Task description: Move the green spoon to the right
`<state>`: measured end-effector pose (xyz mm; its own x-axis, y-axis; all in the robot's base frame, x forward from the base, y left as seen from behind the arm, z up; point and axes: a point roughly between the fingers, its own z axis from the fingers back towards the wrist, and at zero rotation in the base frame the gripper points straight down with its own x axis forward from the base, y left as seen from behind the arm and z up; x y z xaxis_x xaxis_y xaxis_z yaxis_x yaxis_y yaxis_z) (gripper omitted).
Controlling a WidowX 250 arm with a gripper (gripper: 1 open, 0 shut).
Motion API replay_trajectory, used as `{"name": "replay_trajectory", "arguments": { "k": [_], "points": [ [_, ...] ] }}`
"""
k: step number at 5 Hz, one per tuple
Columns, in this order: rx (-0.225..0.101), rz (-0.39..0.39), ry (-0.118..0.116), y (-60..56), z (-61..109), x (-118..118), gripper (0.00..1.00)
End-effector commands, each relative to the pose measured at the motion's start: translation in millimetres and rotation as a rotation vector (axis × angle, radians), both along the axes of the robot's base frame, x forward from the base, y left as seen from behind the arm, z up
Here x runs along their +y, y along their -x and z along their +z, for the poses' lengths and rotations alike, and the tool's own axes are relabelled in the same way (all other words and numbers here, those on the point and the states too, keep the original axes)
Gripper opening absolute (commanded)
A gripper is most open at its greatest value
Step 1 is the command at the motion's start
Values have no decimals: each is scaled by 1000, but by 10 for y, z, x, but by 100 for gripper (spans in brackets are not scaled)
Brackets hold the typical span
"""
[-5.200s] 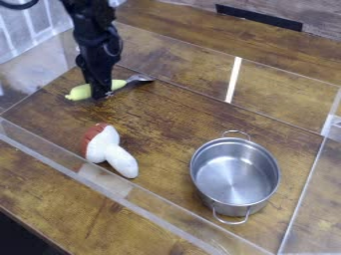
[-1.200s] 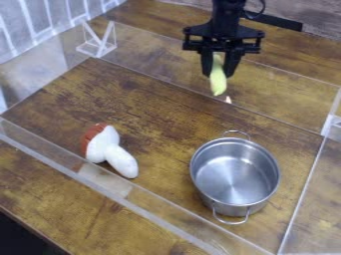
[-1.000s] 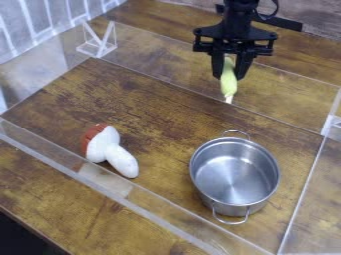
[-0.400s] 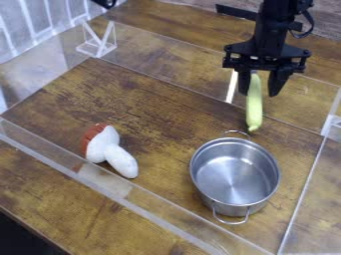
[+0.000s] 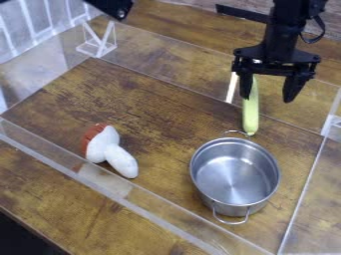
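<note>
**Letting go of the spoon at the right side of the table**

Standing near the left edge of the wooden tabletop, a white mushroom-shaped toy with a red cap lies on its side, well apart from everything else. Farther right, close to the front right corner, sits a round stainless-steel pot with two small loop handles, empty and upright.

Just behind the pot's far rim is the small green spoon with its thick yellow-green handle. It lies along the table, handle end toward the pot, close to the right edge of the tabletop.

Above it hangs the black gripper, pointing almost straight down, its jaws spread wide. One finger is beside the far end of the handle and the other stands clear to the right, so the spoon looks released rather than clamped. Lying flat with nothing pinching it, the spoon will likely stay where it is.

As a thing to handle, the spoon looks light and stiff. The chunky rounded handle is the obvious place to take hold, across its thickest middle part, where the jaws get a broad, slightly grippy surface. The metal bowl is small, smooth and would slip. The task appears essentially done: the spoon is at the right side.
</note>
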<state>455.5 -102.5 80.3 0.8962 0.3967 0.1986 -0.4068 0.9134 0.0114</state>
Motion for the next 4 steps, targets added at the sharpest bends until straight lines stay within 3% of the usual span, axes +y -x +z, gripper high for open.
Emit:
{"name": "replay_trajectory", "arguments": {
  "k": [1,3,4],
  "points": [
    [-60,34,9,-73,104,-93,100],
    [-34,129,-11,-56,-315,-180,100],
    [-20,167,-18,-37,-411,-172,100]
  ]
}}
